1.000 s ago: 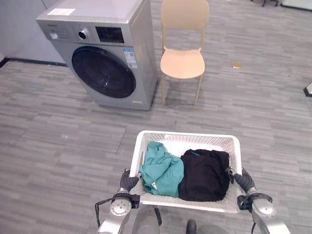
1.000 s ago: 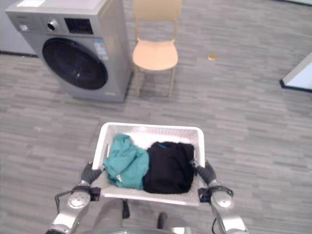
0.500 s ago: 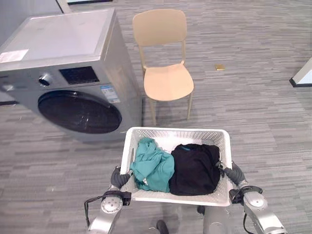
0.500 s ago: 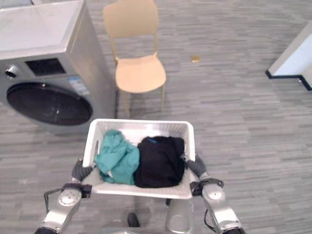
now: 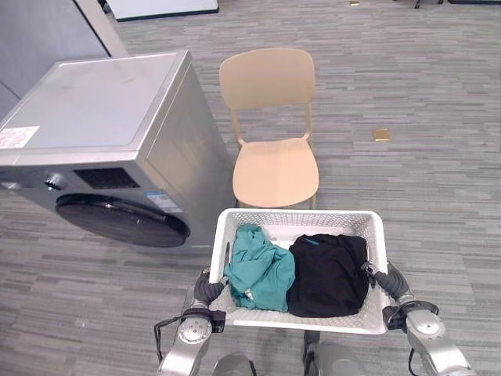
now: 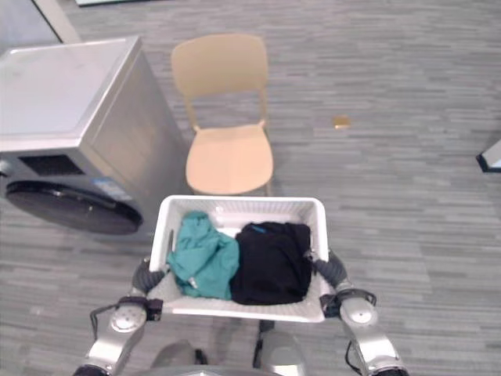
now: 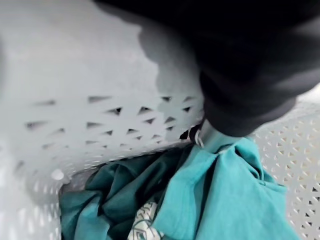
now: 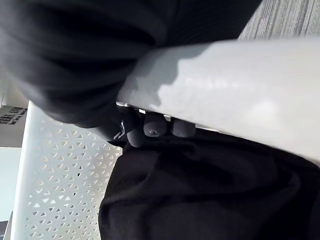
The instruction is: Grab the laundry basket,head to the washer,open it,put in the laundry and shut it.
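Left eye view: laundry basket (image 5: 368, 225) far rim just beside chair (image 5: 275, 166).

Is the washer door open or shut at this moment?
Shut: the washer's dark round door lies flush against its front panel, nothing swung outward.

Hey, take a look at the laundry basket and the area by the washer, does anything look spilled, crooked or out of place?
Nothing spilled: the teal garment and black garment sit inside the white basket. One oddity: a small tan object lies alone on the floor beyond the chair.
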Robot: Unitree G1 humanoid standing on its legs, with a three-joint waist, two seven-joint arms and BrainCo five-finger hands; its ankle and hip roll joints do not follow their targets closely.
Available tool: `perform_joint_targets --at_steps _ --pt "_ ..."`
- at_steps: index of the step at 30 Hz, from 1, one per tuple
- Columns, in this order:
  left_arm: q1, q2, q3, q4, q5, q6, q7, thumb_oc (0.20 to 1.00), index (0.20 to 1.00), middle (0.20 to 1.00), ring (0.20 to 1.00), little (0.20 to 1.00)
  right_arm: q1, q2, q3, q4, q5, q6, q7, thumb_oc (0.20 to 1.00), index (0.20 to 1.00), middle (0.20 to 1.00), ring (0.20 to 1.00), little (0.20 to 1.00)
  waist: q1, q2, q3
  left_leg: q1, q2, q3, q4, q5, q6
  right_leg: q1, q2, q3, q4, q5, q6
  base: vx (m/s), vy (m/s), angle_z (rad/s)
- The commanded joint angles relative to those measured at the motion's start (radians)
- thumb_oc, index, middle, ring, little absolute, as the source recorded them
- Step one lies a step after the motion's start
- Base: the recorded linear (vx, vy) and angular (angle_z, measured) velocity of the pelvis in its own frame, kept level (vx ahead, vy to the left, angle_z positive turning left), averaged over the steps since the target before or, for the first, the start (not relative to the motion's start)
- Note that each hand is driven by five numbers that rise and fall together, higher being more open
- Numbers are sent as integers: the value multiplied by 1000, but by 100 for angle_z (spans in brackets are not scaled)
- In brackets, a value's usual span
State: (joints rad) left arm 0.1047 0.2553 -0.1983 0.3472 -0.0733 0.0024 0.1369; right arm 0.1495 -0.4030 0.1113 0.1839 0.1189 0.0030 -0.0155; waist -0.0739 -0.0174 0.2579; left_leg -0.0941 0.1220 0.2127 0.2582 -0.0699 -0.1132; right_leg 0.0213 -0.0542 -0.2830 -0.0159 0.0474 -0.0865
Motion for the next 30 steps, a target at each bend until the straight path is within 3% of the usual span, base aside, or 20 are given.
perform_joint_targets --at_steps 1,5,8,10,11,13,16,18,22,25,30 --pt "29 93 36 -124 -43 -66 -44 200 200 200 200 200 -2 -66 -73 -23 -9 -60 -28 200 200 200 200 200 30 3 -35 -75 27 -31 -160 154 -1 28 -31 46 116 -212 171 331 52 -26" --pt "29 95 37 -124 -43 -66 -37 200 200 200 200 200 -9 -62 -62 -14 -19 -60 -31 200 200 200 200 200 41 3 -34 -99 49 -43 -196 192 -11 75 -33 65 143 -247 179 350 109 -27" --pt "37 107 37 -134 -32 -72 -48 200 200 200 200 200 -11 -51 -54 -6 -36 -60 -21 200 200 200 200 200 45 -2 -59 -81 30 -25 -160 157 6 114 -64 82 178 -264 206 428 184 -33" --pt "36 114 35 -132 -27 -74 -46 200 200 200 200 200 -17 -46 -50 -1 -42 -60 -17 200 200 200 200 200 49 -6 -68 -80 13 -24 -144 137 22 104 -81 96 210 -250 216 301 180 -49" --pt "30 128 27 -130 -25 -73 -48 200 200 200 200 200 -34 -41 -38 6 -55 -61 -17 200 200 200 200 200 53 -16 -80 -63 -17 -11 -125 93 53 81 -114 123 277 -219 236 303 198 -54" --pt "19 145 22 -119 -19 -74 -46 200 200 200 200 200 -50 -37 -24 16 -65 -62 -13 200 200 200 200 200 50 -27 -79 -49 -45 -2 -101 49 83 43 -141 150 364 -174 254 314 204 -27" --pt "1 155 19 -112 -13 -74 -36 200 200 200 200 200 -74 -25 1 31 -94 -66 -21 200 200 200 200 200 47 -19 -69 -23 -59 15 -92 8 109 -56 -156 165 459 -127 254 165 118 -7" --pt "-18 152 18 -103 -15 -77 -22 200 200 200 200 200 -101 -27 24 44 -112 -65 -25 200 200 200 200 200 39 -13 -54 8 -66 8 -109 -4 111 -123 -133 158 434 -151 243 130 30 -10" --pt "-52 149 12 -70 -8 -87 7 200 200 200 200 200 -151 -23 52 105 -121 -58 -58 200 200 200 200 200 28 -11 -39 30 -67 -13 -128 -9 99 -148 -115 143 262 -163 239 113 -74 3" --pt "-83 134 -15 -48 14 -86 17 200 200 200 200 200 -172 -18 80 116 -125 -55 -52 200 200 200 200 200 29 -17 -39 28 -72 -14 -124 -10 93 -136 -104 163 230 -159 230 71 -78 55" --pt "-232 88 -80 73 -7 -87 85 200 200 200 200 200 -308 -18 154 215 -115 -51 -118 200 200 200 200 200 30 3 -16 -55 -54 -40 -138 28 65 -195 -85 131 194 -149 206 -91 -93 33"
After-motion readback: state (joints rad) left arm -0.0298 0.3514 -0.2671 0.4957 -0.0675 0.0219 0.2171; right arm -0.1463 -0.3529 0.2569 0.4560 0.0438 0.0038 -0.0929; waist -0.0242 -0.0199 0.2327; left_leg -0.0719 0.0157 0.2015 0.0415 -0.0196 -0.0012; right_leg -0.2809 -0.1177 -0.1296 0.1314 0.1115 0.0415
